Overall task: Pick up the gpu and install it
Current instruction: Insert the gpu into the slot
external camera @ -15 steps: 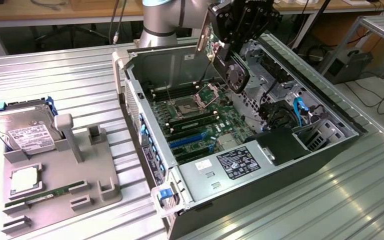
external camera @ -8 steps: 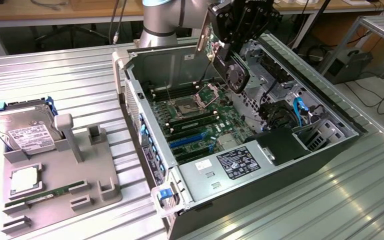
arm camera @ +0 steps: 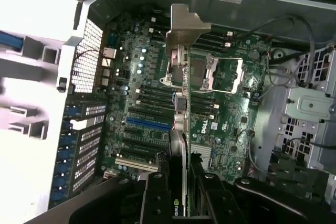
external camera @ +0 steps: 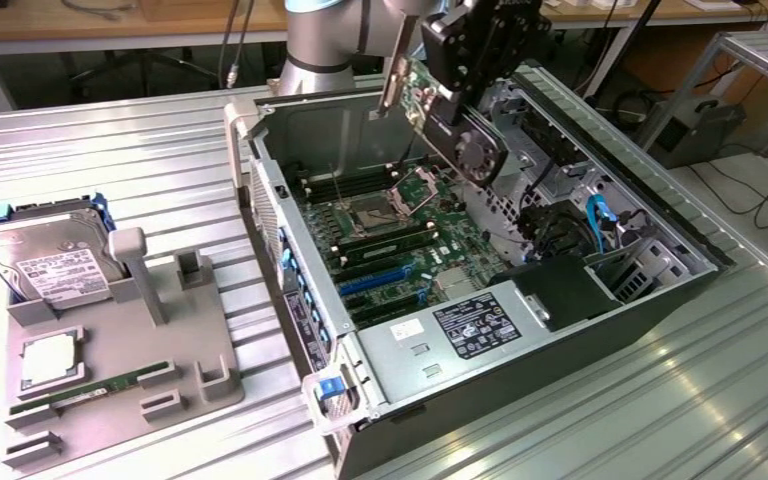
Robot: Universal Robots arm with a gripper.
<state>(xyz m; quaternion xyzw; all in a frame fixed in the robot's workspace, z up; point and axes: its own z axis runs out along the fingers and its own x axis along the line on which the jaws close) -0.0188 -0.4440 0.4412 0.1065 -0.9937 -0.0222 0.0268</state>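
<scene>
Tool (external camera: pixel 462 85) clamped narrow on the gpu (external camera: pixel 471 145), holding it on edge above the open computer case (external camera: pixel 624 290) and clear of the motherboard (arm camera: pixel 152 129). Edge-on hold likely lets the card's connector edge face the slots (arm camera: pixel 149 123). Silver bracket (arm camera: pixel 186 24) sits at the far end.

Bright, even room light falls from overhead. The ribbed metal counter (external camera: pixel 651 400) throws back a pale sheen, strongest toward the exterior view's right. Inside the open computer case (external camera: pixel 307 130), the motherboard (external camera: pixel 384 240) sits in softer shade. From the wrist, the grey tray (arm camera: pixel 26 66) beside the case washes out to white. The bracket of the gpu (arm camera: pixel 184 30) gleams, and the end effector (arm camera: pixel 181 182) looks near-black.
</scene>
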